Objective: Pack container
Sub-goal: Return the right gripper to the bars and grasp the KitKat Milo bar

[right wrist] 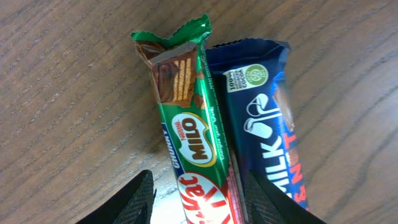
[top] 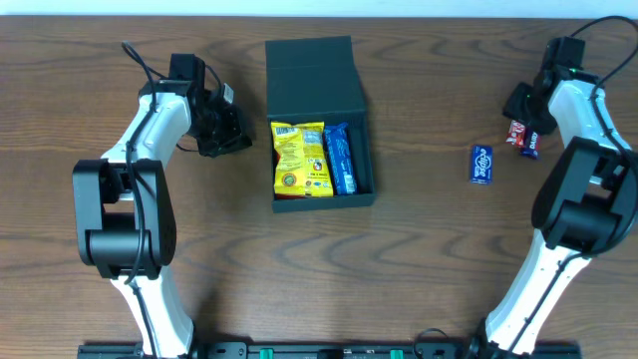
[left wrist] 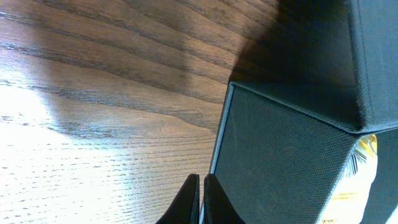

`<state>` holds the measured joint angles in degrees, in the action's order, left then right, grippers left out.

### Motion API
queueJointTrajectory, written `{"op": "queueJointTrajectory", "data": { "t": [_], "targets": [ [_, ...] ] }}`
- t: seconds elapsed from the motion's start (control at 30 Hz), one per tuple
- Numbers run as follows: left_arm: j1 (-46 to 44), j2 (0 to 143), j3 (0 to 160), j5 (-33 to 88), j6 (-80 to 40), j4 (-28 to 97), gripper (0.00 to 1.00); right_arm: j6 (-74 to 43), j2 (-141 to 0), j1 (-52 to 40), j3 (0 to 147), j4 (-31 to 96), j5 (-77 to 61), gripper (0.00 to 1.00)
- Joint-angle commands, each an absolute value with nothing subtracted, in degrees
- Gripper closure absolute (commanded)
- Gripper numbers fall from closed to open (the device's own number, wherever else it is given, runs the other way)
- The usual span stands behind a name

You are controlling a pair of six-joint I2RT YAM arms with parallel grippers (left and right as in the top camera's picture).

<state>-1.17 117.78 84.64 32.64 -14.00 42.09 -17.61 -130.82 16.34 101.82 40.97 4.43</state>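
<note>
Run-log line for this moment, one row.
container open | inside: yellow packet, blue packet | left gripper shut beside container | right gripper open over Milo bar

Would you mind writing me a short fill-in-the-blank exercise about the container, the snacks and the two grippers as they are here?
1. Inside the open container, next to the blue packet, lies a snack packet coloured ___.
2. Between the fingers of the right gripper lies a Milo bar, beside a blue Milk bar; the Milo wrapper is mainly ___.
3. The left gripper is shut, while the right gripper is ___.

Missing words: yellow; green; open.
</note>
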Motion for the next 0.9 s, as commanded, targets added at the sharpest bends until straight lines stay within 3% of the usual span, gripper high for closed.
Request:
{"op": "queueJointTrajectory", "data": {
  "t": [0.0, 0.53, 0.87],
  "targets": [
    [-1.1, 118.7, 85.2, 33.1, -14.9, 42.3, 0.94, -18.3, -131.6, 16.2, 101.6, 40.6, 3.6, 0.54],
    [-1.1, 118.7, 85.2, 33.1, -14.9, 42.4, 0.94, -18.3, -134.1, 16.2, 101.6, 41.3, 3.2, 0.54],
    [-1.1, 118.7, 85.2, 33.1, -14.8, 42.4, 0.94, -18.3, -134.2, 16.2, 101.6, 41.5, 3.2, 0.69]
  ]
}}
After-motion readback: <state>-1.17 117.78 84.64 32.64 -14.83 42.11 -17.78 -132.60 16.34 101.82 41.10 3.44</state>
